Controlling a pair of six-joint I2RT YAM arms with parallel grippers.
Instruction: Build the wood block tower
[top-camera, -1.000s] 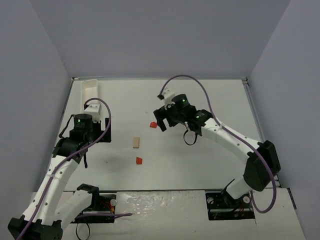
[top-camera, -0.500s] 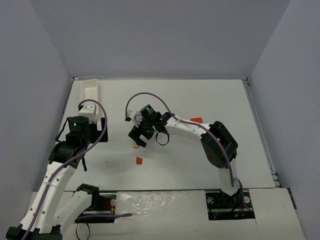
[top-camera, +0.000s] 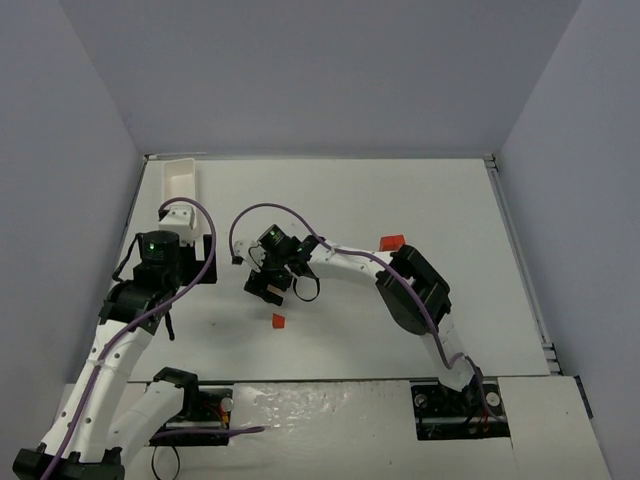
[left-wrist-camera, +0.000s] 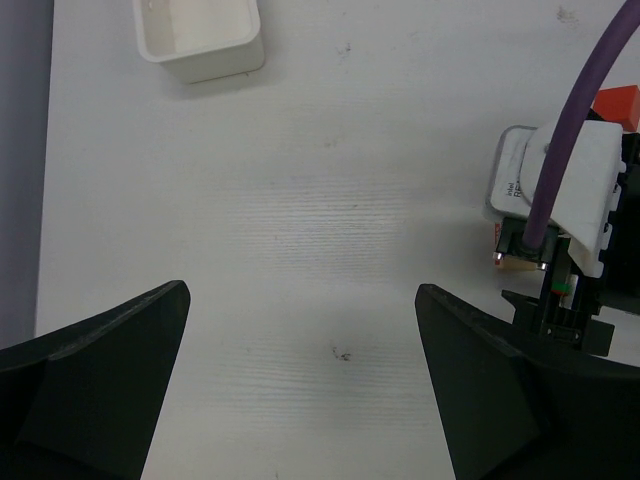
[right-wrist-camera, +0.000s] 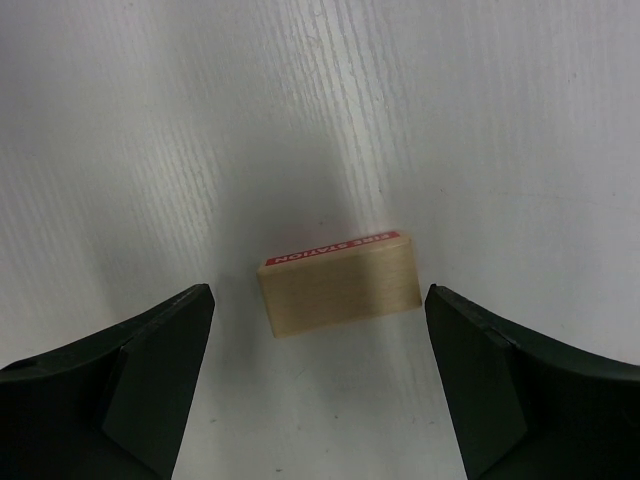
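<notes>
- Right wrist view: right tool (right-wrist-camera: 318, 292) hangs over the tan block (right-wrist-camera: 338, 280). Its jaws are wide apart, one finger on each side, with a clear gap on the left but hardly any on the right. Nothing is gripped.
- The tan block rests on the worktop (top-camera: 450, 200), with a red strip lettered "FIRE STATION" along its far edge. Its long side runs from finger to finger, slightly skewed. I read the wide opening as set to take the block by its ends.
- Top external view: no tower stands yet and the pieces lie scattered. The right arm reaches across to left of centre and partly hides the tan block from above.
- One red block (top-camera: 279, 321) lies near that tool, on the side toward the bases. A second red block (top-camera: 391, 242) sits well apart to the right, beside the arm's elbow link.
- Left tool (left-wrist-camera: 302, 292) is open and empty over bare worktop. The white tray (left-wrist-camera: 205, 62) is ahead of it near the far-left corner.
- My guess is that the left arm is parked there to keep the centre free for its partner.
- Judged step: pre-grasp on the tan block, early in the build.
- Next need: lower the tool, then close evenly.
- Risk: the skew could twist the block as the jaws meet it.
</notes>
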